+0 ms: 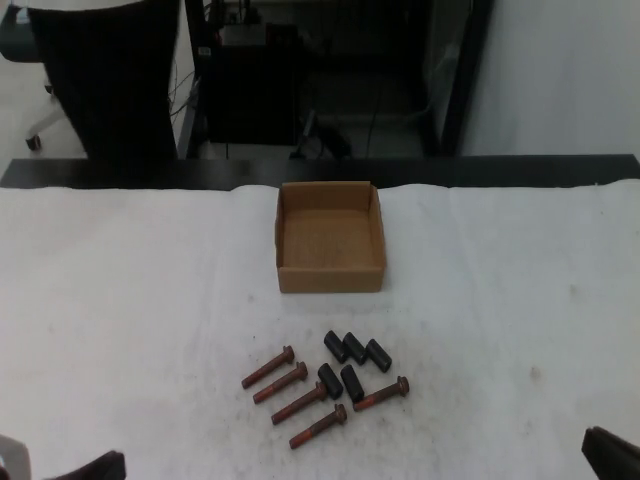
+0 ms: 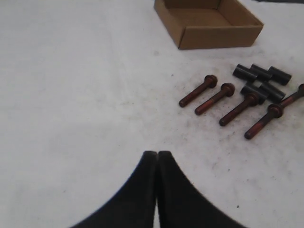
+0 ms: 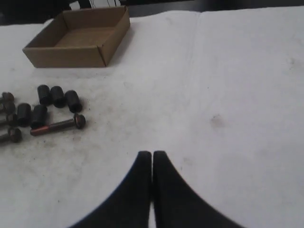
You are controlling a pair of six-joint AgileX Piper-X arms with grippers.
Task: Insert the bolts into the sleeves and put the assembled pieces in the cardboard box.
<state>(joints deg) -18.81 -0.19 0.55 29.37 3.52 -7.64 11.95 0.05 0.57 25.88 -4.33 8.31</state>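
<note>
pickup not begun: bolts (image 1: 299,404) & sleeves (image 1: 354,347) loose nr bench (image 1: 120,300) front edge. left gripper (image 2: 157,154), right gripper (image 3: 152,154) closed, empty; prob next: open onto a bolt.

The left claw (image 2: 157,153) and right claw (image 3: 152,153) are black, curved, tapering to tips.
</note>
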